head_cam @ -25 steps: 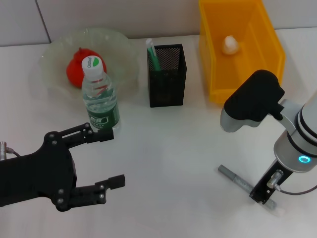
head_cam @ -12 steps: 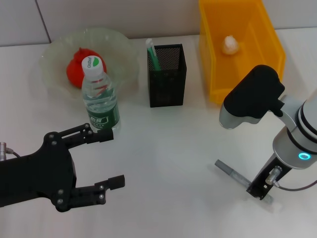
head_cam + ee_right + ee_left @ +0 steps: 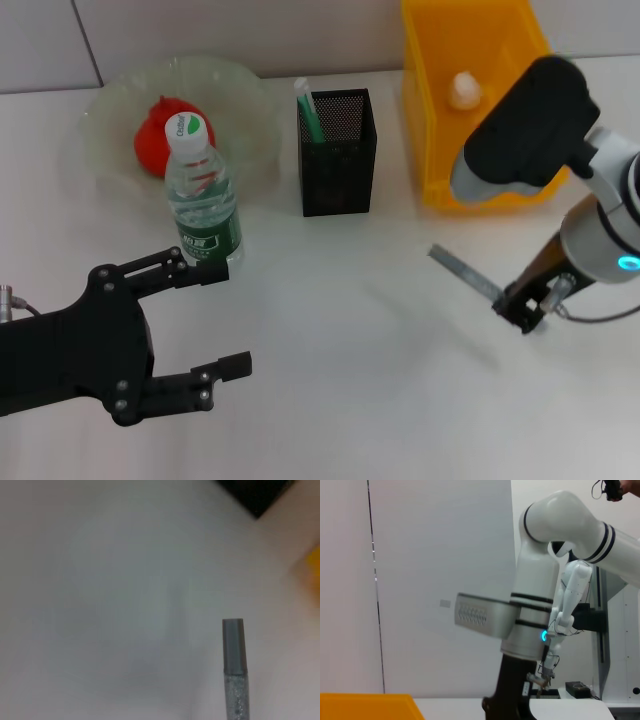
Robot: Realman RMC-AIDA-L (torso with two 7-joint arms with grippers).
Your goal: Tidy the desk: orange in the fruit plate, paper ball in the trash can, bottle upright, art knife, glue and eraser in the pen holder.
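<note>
Head view: right end effector (image 3: 522, 306) grips art knife (image 3: 463, 271), pointing upper-left.

You have open desk (image 3: 350, 330) across the middle, between the left gripper (image 3: 215, 320) parked low on the left with its fingers spread and the right gripper (image 3: 520, 305), which is closed on the grey art knife (image 3: 462, 270) held off the surface. Toward the pen holder (image 3: 338, 155) the way is unobstructed from the front; a green-and-white stick already stands in its left corner. The upright bottle (image 3: 203, 205) stands just left of that approach, before the fruit plate (image 3: 100, 115). The trash can (image 3: 480, 90) walls off the right rear.
</note>
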